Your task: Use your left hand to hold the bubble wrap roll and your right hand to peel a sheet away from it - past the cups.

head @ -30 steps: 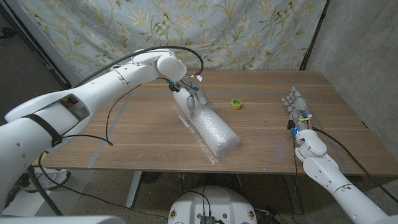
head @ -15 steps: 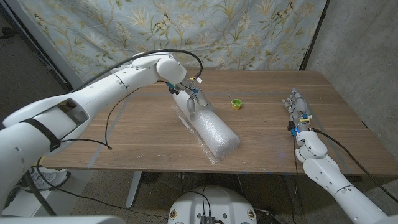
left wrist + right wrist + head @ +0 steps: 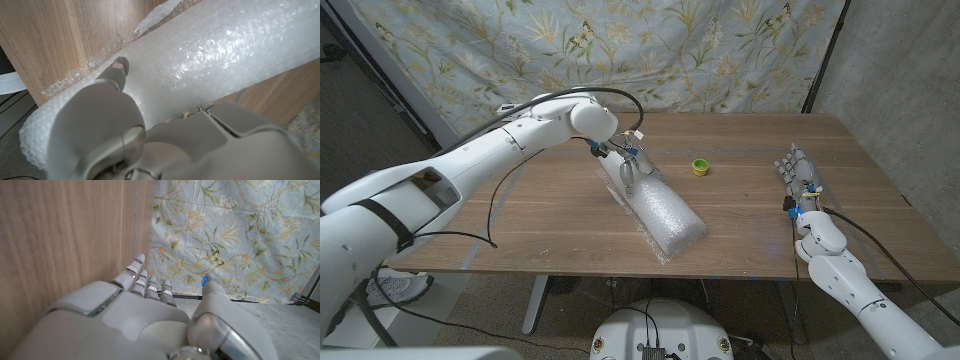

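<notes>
Lying mid-table: bubble wrap roll (image 3: 654,203), long axis running diagonal, far end toward the backdrop, near end toward table's front edge w/ loose sheet edge poking out beneath. Pressing down on roll's far end: left hand (image 3: 631,161), fingers (image 3: 119,68) open on the wrap, not gripping it. Standing well apart, robot-right of the roll past the green cup (image 3: 700,167): right hand (image 3: 799,176), fingers straight, spread, holding nothing. Needing, prob., a reach across toward roll's near end for the peel.
</notes>
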Controlling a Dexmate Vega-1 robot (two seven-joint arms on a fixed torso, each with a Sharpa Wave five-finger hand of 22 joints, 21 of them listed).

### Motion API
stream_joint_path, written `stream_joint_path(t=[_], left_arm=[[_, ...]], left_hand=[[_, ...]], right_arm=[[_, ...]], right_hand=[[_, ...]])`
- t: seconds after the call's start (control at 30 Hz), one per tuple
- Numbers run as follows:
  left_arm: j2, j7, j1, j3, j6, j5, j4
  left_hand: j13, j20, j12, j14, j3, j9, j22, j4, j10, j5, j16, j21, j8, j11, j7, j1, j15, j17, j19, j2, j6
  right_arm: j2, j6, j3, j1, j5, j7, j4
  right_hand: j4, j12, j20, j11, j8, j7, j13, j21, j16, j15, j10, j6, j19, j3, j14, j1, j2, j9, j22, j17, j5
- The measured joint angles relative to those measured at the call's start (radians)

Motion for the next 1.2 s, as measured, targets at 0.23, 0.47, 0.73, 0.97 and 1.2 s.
stream_joint_path(t=[0.23, 0.47, 0.73, 0.97, 1.2], left_arm=[[0.013, 0.063, 0.03, -0.015, 0.01, 0.029, -0.015], [0.028, 0.137, 0.065, -0.037, 0.013, 0.051, -0.028], [0.037, 0.201, 0.094, -0.056, 0.018, 0.069, -0.034], [0.037, 0.23, 0.105, -0.061, 0.027, 0.082, -0.036], [0.035, 0.253, 0.116, -0.063, 0.039, 0.096, -0.037]], left_hand=[[0.032, -0.033, 0.104, 0.055, -0.014, 0.0, 0.005, -0.008, 0.0, -0.004, 0.053, 0.05, 0.023, -0.036, -0.013, 0.029, -0.068, 0.015, 0.158, -0.012, 0.002], [0.07, -0.065, 0.216, 0.289, -0.039, -0.003, 0.016, -0.011, 0.155, -0.011, 0.154, 0.115, 0.042, -0.109, 0.014, 0.091, -0.143, 0.051, 0.37, -0.025, 0.062], [0.1, -0.088, 0.299, 0.424, -0.063, 0.0, 0.03, -0.012, 0.303, -0.016, 0.264, 0.164, 0.048, -0.151, 0.049, 0.145, -0.174, 0.095, 0.491, -0.027, 0.216], [0.127, -0.091, 0.347, 0.458, -0.092, 0.0, 0.034, -0.014, 0.379, -0.019, 0.334, 0.192, 0.055, -0.165, 0.09, 0.187, -0.179, 0.121, 0.546, -0.035, 0.349], [0.154, -0.107, 0.404, 0.515, -0.118, 0.0, 0.041, -0.012, 0.473, -0.022, 0.414, 0.234, 0.059, -0.179, 0.111, 0.218, -0.192, 0.128, 0.616, -0.062, 0.49]], right_arm=[[0.0, -0.004, 0.0, -0.002, 0.002, -0.002, 0.004], [-0.001, -0.008, 0.001, -0.002, 0.003, -0.003, 0.006], [-0.003, -0.014, 0.002, -0.002, 0.004, -0.005, 0.009], [-0.004, -0.017, 0.003, -0.006, 0.006, -0.008, 0.011], [-0.004, -0.019, 0.005, -0.011, 0.009, -0.013, 0.012]], right_hand=[[0.0, 0.0, 0.004, 0.0, 0.0, 0.004, 0.0, 0.0, 0.0, 0.0, 0.0, -0.004, -0.004, 0.0, 0.0, 0.0, 0.0, 0.0, 0.0, 0.0, 0.0], [0.0, 0.0, 0.004, 0.0, 0.0, 0.004, 0.0, 0.0, 0.0, 0.0, 0.0, -0.004, -0.004, 0.0, 0.0, 0.0, 0.0, 0.0, 0.0, 0.0, 0.0], [0.0, 0.0, 0.004, 0.0, 0.0, -0.001, 0.0, 0.0, 0.0, 0.0, 0.0, -0.009, -0.004, 0.0, 0.0, 0.0, 0.0, 0.0, 0.0, 0.0, 0.0], [0.0, 0.0, 0.004, 0.005, 0.0, -0.005, 0.0, 0.0, 0.0, 0.005, -0.005, -0.013, -0.004, 0.0, -0.005, 0.0, 0.0, 0.0, 0.0, 0.0, 0.0], [0.0, 0.0, 0.004, 0.005, 0.0, -0.005, 0.0, 0.0, 0.0, 0.005, -0.005, -0.02, -0.004, 0.0, -0.006, 0.0, 0.0, 0.0, 0.0, 0.005, 0.0]])
